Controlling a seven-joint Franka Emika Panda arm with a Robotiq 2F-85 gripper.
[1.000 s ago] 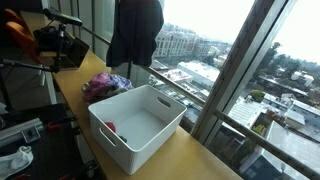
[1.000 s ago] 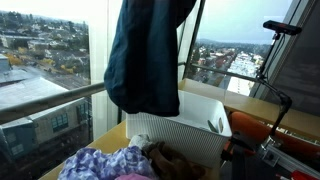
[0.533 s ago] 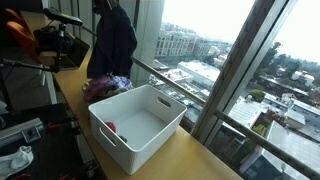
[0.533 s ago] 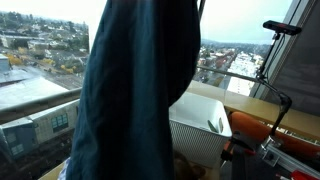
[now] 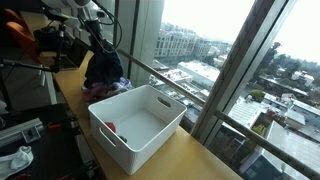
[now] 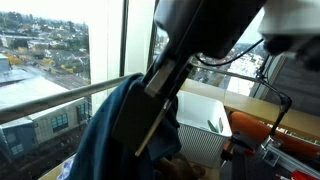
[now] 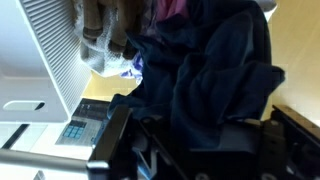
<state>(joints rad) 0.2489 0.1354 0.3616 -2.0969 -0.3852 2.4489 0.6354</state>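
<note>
Window: the glass wall (image 5: 235, 60) runs along the far edge of your workspace, with the city beyond it.
Table: the wooden table (image 5: 205, 160) carries everything; its bare end shows at 4 o'clock from the bin in an exterior view.
Arm: your arm (image 6: 200, 45) fills the upper middle of an exterior view, reaching down toward 7 o'clock.
White bin: the white bin (image 5: 150, 138) stands upright and open-topped on the table. In both exterior views it sits just beside the clothes; in the wrist view its ribbed wall (image 7: 35, 60) lies at 9 o'clock from the cloth you hold.
Dark blue garment: the dark blue garment (image 5: 103, 68) hangs from your gripper and its lower folds rest on the heap of clothes, at 11 o'clock from the bin and outside it. In the wrist view it spreads over most of the picture (image 7: 220, 80).
Clothes pile: the clothes pile (image 5: 98, 92) lies on the table against the bin's far end, under the garment. The wrist view shows beige and pink pieces (image 7: 100, 35) at 11 o'clock.
Gripper: your gripper (image 5: 100, 42) is at 12 o'clock above the pile. Its jaws are together, clamped on the dark blue garment, whose cloth bunches between them.
Red item: a small red item (image 5: 110, 127) lies inside the bin, in its near corner; what it is, you cannot tell.
</note>
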